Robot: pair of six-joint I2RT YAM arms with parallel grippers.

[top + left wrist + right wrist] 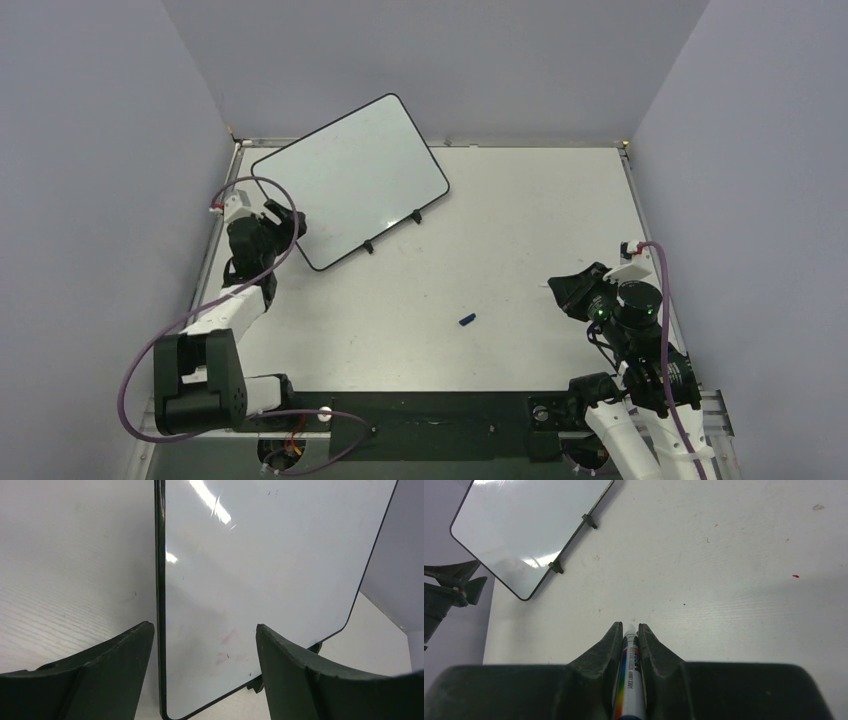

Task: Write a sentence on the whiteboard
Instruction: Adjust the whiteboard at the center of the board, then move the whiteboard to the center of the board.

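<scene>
Left fingers: spread wide, holding nothing, at the whiteboard's lower left edge.
Right fingers: narrow, clamped on a white marker with a rainbow stripe.
Whiteboard: far left on the desk, askew, glossy, with faint pink smudges.
Desk: white, faintly grained, speckled; small blue cap mid-front.
Walls: pale lilac, three sides.

You're working in a robotics lab test cell, not a home or an office. Plain lavender partition walls box in a white desk at 9, 12 and 3 o'clock. The left arm and right arm are bolted to a black base plate at 6 o'clock, trailing purple cables. A whiteboard stands on the desk at 11 o'clock.
</scene>
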